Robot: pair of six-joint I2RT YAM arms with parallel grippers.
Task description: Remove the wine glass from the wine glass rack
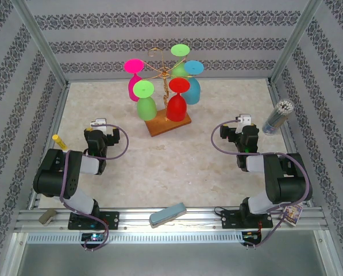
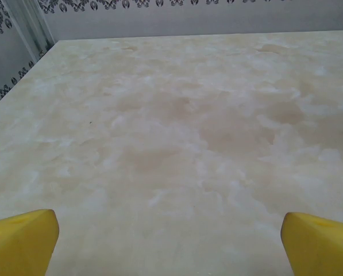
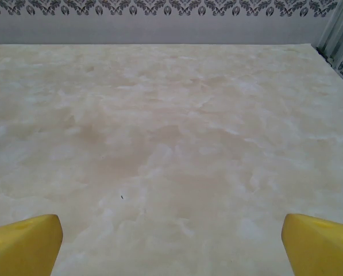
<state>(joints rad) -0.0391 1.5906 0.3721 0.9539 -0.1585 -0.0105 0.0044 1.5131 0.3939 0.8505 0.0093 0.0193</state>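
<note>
The wine glass rack [image 1: 160,64] is a gold wire stand on a brown wooden base [image 1: 170,124] at the back middle of the table. Several coloured wine glasses hang upside down from it: a pink one [image 1: 133,79], a green one [image 1: 145,102], a red one [image 1: 177,102], a blue one [image 1: 193,85] and a pale green one [image 1: 180,59]. My left gripper [image 1: 106,135] [image 2: 171,244] is open near the middle left, to the left of the rack. My right gripper [image 1: 235,133] [image 3: 171,244] is open at the middle right. Both wrist views look over bare marble table between yellow fingertips [image 2: 22,238] [image 3: 318,241].
A clear tube of sticks [image 1: 277,117] stands by the right wall. A yellow marker [image 1: 59,141] lies at the left edge. A grey-blue block [image 1: 167,214] rests on the front rail. Aluminium frame posts and patterned walls enclose the table.
</note>
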